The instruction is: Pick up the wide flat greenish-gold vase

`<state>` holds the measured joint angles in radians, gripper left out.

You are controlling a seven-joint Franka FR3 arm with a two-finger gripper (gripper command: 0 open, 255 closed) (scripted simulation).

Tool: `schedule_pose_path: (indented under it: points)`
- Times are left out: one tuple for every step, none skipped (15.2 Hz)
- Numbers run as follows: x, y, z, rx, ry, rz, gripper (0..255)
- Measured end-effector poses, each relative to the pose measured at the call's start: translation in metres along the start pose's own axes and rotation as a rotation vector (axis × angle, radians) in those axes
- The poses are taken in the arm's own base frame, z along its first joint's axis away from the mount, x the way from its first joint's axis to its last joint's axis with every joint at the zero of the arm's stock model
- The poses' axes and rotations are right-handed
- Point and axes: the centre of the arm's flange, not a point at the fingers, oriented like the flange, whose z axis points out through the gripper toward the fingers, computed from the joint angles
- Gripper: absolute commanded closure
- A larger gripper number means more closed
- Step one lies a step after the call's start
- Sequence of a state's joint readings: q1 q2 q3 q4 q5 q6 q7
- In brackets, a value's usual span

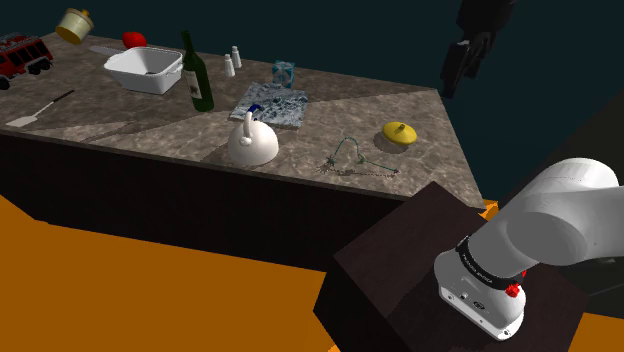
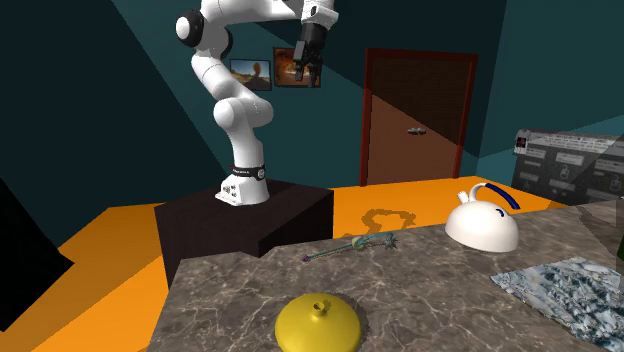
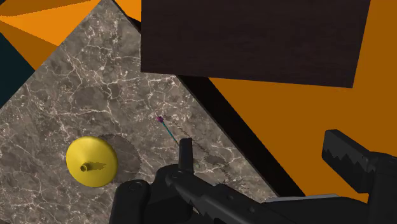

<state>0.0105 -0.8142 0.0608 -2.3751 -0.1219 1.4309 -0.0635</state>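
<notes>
Black two-finger gripper [image 3: 259, 145]: fingers apart, empty, well above wide flat yellow-gold vase [image 3: 91, 162] near corner of grey marble counter [image 3: 76, 83]. Vase likely rigid, slick, shallow; you should pinch small top neck.

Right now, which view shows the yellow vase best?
Second exterior view: the vase sits closest, its low dome and small neck in profile. The wrist view shows the vase whole from above, so it looks flat. The shoulder view shows the vase small and distant.

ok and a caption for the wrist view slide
Open gripper poised above the marbled counter, the flat yellow vase lying off to one side of its fingers, not yet grasped.
</notes>
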Motion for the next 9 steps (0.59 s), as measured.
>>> schedule_pose_path:
  points:
    - [0.000,0.000,0.000,0.000,0.000,0.000,0]
    - [0.002,0.005,0.004,0.001,0.001,-0.002,0]
    - [0.004,0.012,0.011,0.003,0.004,-0.006,0]
    - [0.010,0.020,0.018,0.005,0.007,-0.010,0]
    - [0.011,0.031,0.027,0.007,0.011,-0.015,0]
    - [0.014,0.038,0.034,0.009,0.015,-0.020,0]
    - [0.018,0.045,0.044,0.012,0.018,-0.025,0]
    - [0.022,0.054,0.051,0.013,0.023,-0.030,0]
    - [0.029,0.064,0.062,0.016,0.025,-0.035,0]
